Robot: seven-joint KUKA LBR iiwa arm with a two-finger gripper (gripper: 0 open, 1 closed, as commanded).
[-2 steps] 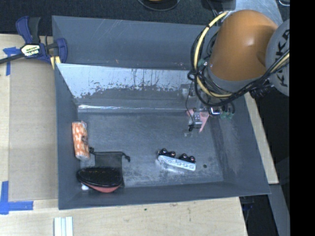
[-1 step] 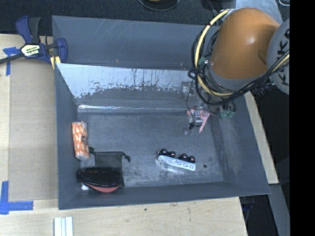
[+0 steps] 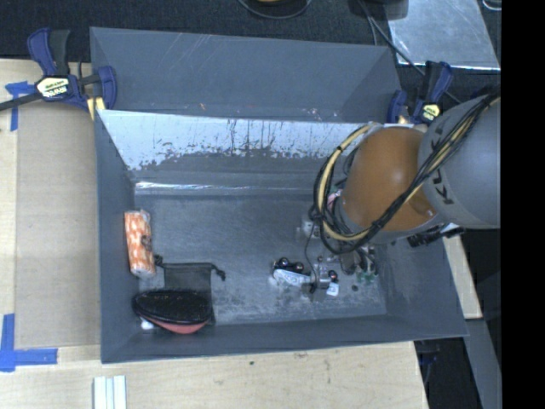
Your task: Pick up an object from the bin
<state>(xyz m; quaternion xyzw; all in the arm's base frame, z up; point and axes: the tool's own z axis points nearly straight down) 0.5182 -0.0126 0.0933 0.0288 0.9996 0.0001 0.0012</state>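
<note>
1. Black lettering on the grey arm (image 3: 464,173) is partly hidden by cables; it can't be read.
2. The gripper (image 3: 322,284) is low over the front-right floor of the grey metal bin (image 3: 247,224), under the orange wrist cover (image 3: 383,181). Whether the claw is apart or together: cannot tell.
3. A small black-and-white object (image 3: 288,273) lies just left of the gripper, on the floor.
4. Well apart, at front left, lie an orange speckled packet (image 3: 138,243), a black flat pouch (image 3: 187,273) and a black oval item with red underside (image 3: 174,308).
</note>
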